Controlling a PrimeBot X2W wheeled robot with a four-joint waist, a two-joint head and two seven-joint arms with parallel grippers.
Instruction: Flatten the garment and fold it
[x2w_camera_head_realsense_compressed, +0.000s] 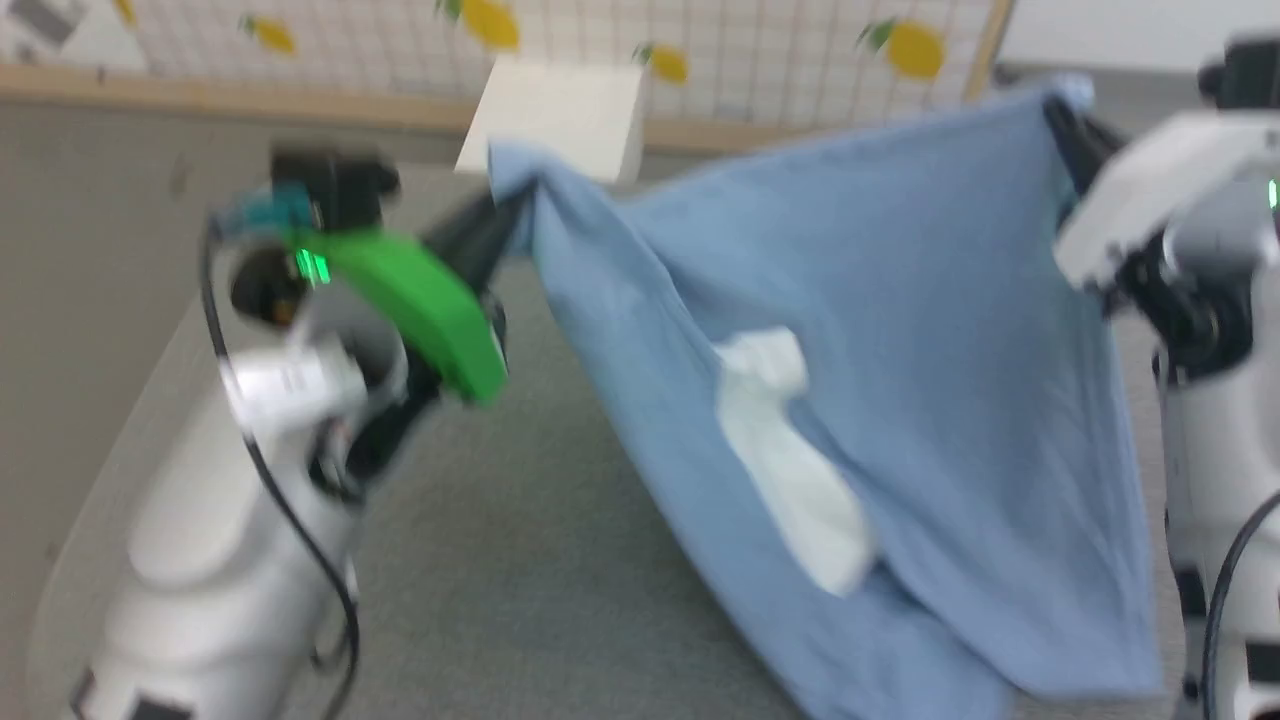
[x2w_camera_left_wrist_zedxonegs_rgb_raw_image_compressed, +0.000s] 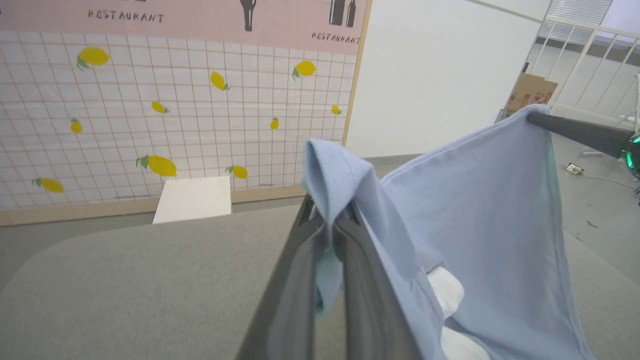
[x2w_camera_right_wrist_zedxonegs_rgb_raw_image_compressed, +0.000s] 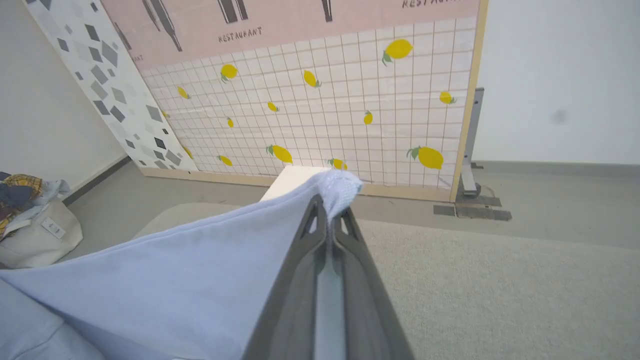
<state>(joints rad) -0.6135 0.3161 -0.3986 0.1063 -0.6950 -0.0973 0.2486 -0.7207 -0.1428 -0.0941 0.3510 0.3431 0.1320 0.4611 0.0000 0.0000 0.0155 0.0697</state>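
So the garment (x2w_camera_head_realsense_compressed: 900, 350) is up in the air, stretched out like a sheet between the two arms over the gray counter (x2w_camera_head_realsense_compressed: 520, 580). The left fingers (x2w_camera_left_wrist_zedxonegs_rgb_raw_image_compressed: 295, 280) are pinched shut on one top corner. A little flap of light blue fabric is bunched up and poking out past the tips, and a bit of cloth is trapped in the slit between them too. The right fingers (x2w_camera_right_wrist_zedxonegs_rgb_raw_image_compressed: 300, 280) are squeezed together the same way on the other top corner, with a small wad of cloth sticking out above the tips. In the head view the left corner shows lower in the picture than the right one, and the top edge runs fairly taut between them with only a slight sag. The rest of the shirt hangs down from that edge in a wide drape, with some folds near the left side. There's a white section (x2w_camera_head_realsense_compressed: 790, 470) roughly in the middle of the hanging cloth, kind of crumpled. The bottom of the shirt runs off the lower edge of the head view, so I can't tell if it's touching the counter. The head view is pretty blurry too. At the far edge of the counter there's a white box (x2w_camera_head_realsense_compressed: 560, 115), and behind that a tiled wall panel (x2w_camera_left_wrist_zedxonegs_rgb_raw_image_compressed: 150, 100) with lemons on it. In the right wrist view, a pale bag (x2w_camera_right_wrist_zedxonegs_rgb_raw_image_compressed: 35, 230) stuffed with clothes sits off on the floor.
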